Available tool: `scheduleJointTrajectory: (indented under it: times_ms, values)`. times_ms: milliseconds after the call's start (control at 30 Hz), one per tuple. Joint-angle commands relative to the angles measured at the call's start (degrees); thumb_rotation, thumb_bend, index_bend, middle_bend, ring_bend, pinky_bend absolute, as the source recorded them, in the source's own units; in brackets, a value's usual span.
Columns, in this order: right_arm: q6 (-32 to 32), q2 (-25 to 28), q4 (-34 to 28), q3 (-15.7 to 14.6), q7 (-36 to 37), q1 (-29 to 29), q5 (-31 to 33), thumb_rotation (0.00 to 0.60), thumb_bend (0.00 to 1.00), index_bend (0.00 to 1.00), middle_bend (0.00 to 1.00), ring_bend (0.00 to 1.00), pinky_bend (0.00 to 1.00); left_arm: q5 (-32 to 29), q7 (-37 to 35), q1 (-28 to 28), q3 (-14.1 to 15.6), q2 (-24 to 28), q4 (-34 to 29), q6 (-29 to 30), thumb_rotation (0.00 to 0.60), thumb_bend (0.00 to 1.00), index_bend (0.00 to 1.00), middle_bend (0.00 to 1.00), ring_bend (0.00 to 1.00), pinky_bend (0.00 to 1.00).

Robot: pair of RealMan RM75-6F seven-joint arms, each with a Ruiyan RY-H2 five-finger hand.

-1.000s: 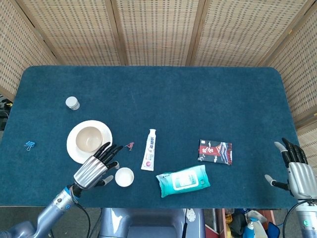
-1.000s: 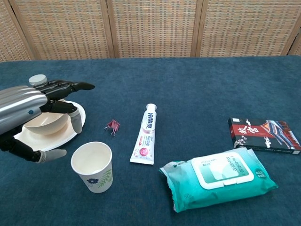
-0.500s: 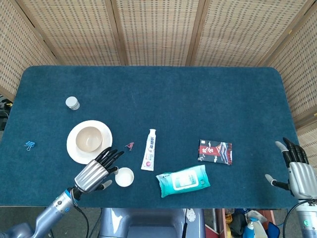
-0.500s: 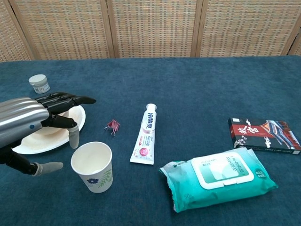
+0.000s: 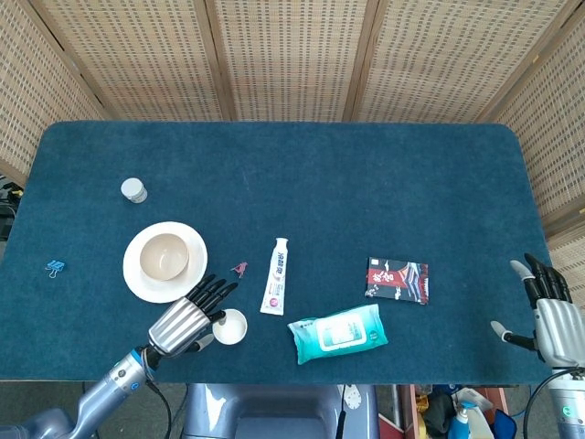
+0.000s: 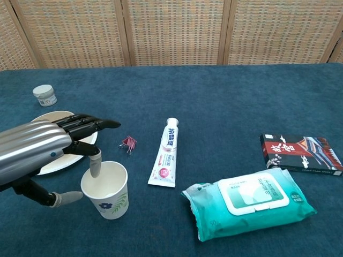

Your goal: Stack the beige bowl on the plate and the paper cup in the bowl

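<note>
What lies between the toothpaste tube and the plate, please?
A small pink binder clip lies between the toothpaste tube and the plate, clear in the head view.

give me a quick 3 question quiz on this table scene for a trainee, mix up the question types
1. True or false: the beige bowl already sits on the plate.
2. Multiple choice: which hand is at the paper cup? A) left hand B) right hand C) neither
3. Short answer: what lies between the pink clip and the black box in the chest view?

Key
1. True; the bowl rests in the plate's middle.
2. A; the left hand is over the cup, one fingertip at its rim, not yet clearly gripping. The right hand is at the table's far right edge, fingers apart.
3. The toothpaste tube.
</note>
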Motion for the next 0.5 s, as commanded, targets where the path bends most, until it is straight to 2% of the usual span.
scheduleJointTrajectory:
  times_ms: [33, 167, 333, 500]
  values:
    - [0.04, -0.02, 0.16, 0.03, 0.00, -0.04, 0.05, 0.600, 0.14, 0.08, 0.00, 0.00, 0.00, -0.59, 0.12, -0.24, -0.23, -1.03, 0.85, -0.76, 0.600, 0.27, 0.48, 0.01, 0.00, 0.00]
    - [0.14, 0.00, 0.21, 0.14, 0.10, -0.09, 0.13, 0.600, 0.14, 0.08, 0.00, 0.00, 0.00, -1.11, 0.40, -0.53, -0.55, -2.27, 1.65, -1.39, 0.600, 0.28, 0.52, 0.02, 0.00, 0.00]
    - [0.14, 0.11, 0.34, 0.23, 0.55, -0.15, 0.22, 0.600, 0.14, 0.08, 0.00, 0.00, 0.00, -1.26, 0.92, -0.65, -0.78, -3.10, 2.12, -1.37, 0.600, 0.40, 0.60, 0.03, 0.00, 0.00]
    - [0.26, 0.19, 0.32, 0.27, 0.80, -0.20, 0.11, 0.600, 0.14, 0.08, 0.00, 0.00, 0.00, -1.05, 1.29, -0.52, -0.83, -3.43, 2.38, -0.65, 0.600, 0.44, 0.62, 0.04, 0.00, 0.00]
